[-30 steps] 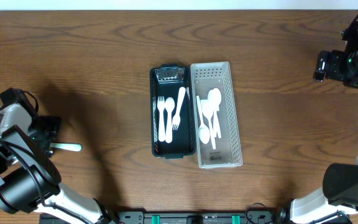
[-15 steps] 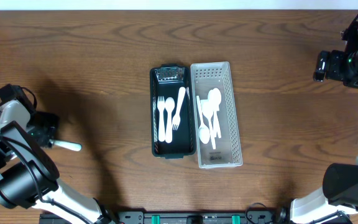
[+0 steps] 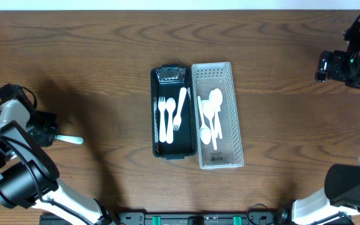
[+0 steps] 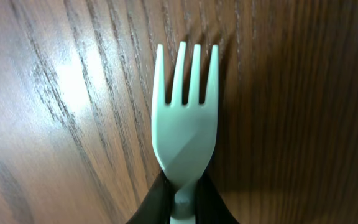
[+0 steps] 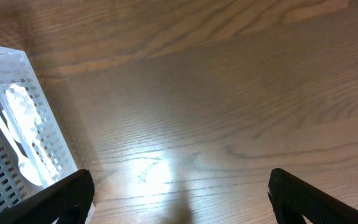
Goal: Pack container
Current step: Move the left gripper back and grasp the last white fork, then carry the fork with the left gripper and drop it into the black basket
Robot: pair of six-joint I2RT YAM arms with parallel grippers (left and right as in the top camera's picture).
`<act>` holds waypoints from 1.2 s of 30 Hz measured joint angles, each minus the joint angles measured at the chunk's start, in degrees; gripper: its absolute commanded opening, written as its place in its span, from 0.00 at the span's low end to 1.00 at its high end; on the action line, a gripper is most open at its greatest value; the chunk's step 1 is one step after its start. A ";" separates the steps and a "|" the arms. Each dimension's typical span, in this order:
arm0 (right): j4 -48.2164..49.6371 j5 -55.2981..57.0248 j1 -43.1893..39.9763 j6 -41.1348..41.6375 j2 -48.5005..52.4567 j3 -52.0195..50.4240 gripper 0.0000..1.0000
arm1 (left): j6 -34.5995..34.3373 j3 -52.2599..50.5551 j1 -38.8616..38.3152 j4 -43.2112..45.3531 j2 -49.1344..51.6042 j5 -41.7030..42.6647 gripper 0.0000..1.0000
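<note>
The white fork (image 4: 185, 134) is near the table's left edge, its neck pinched by the left gripper (image 4: 178, 200); black tray (image 3: 153, 112) and white basket (image 3: 233, 112) lie mid-table, side by side; the right gripper (image 5: 179, 177), near the right edge, has its fingers spread wide.

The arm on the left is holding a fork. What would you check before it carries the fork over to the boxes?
1. Left gripper shut on the fork at its neck: ok.
2. Fork lifted off the table: cannot tell.
3. Black tray, which holds the other forks, has room: ok.
4. Table between fork and black tray bare: ok.
5. Right gripper open and far from the black tray: ok.
</note>
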 measured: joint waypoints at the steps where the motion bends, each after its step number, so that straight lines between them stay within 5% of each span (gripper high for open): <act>1: 0.02 0.00 0.00 0.00 0.00 0.00 0.93 | 0.70 0.24 -0.04 -0.31 0.04 0.04 0.06; 11: 0.22 0.00 0.00 0.00 0.00 0.00 0.93 | 7.06 -0.35 -8.31 -5.62 -5.66 1.79 0.06; 23: 3.21 0.00 0.00 0.00 0.00 0.00 0.94 | 21.44 7.65 -38.40 -5.64 -31.87 8.85 0.06; 30: 4.81 0.00 0.00 0.00 0.00 0.00 0.94 | 29.83 7.67 -53.79 -5.79 -29.66 8.98 0.06; 36: 4.90 0.00 0.07 0.00 0.00 0.00 0.95 | 31.76 7.67 -58.84 -4.81 -20.92 8.94 0.06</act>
